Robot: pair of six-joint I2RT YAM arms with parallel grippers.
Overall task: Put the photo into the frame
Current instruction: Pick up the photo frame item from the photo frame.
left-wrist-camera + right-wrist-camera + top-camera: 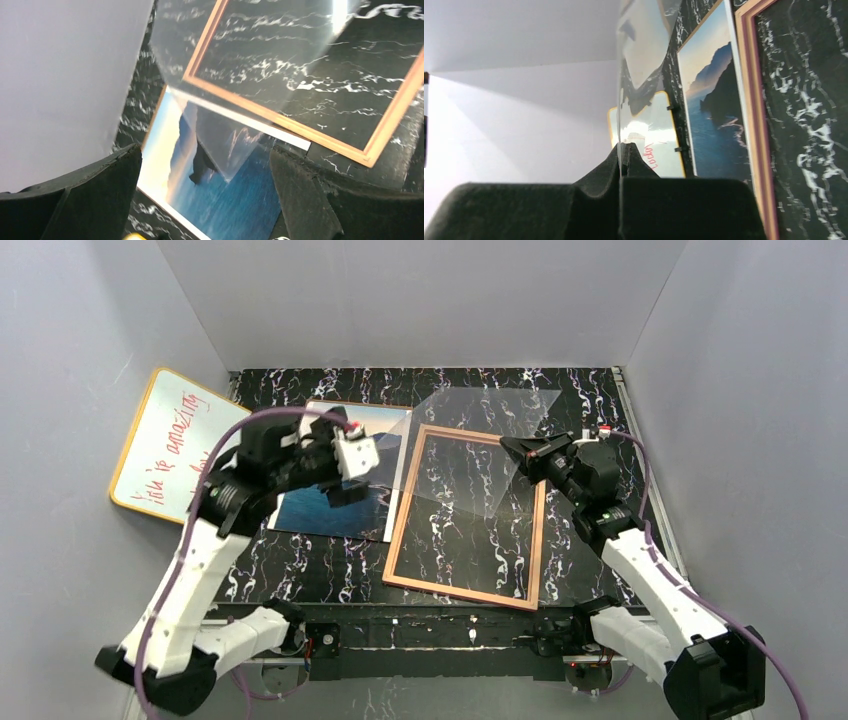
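Observation:
The photo (pixel 318 512) of blue sea and dark hills lies face up left of centre on the marble table. My left gripper (pixel 350 472) hovers high over it, open, and the print (pixel 225 200) shows between its wide-apart fingers (pixel 90 195). Beside it to the right lies the thin pink frame (pixel 404 505), with only table showing inside it. My right gripper (pixel 512 448) is shut on the edge of a clear plastic sheet (pixel 480 430). The sheet is held tilted over the frame's far end. In the right wrist view the sheet (pixel 639 60) rises edge-on from the closed pads (pixel 644 160).
A yellow-rimmed whiteboard (pixel 170 440) with red writing leans against the left wall. A brown board's edge (pixel 360 403) shows under the photo's far side. Grey walls close in the table on three sides.

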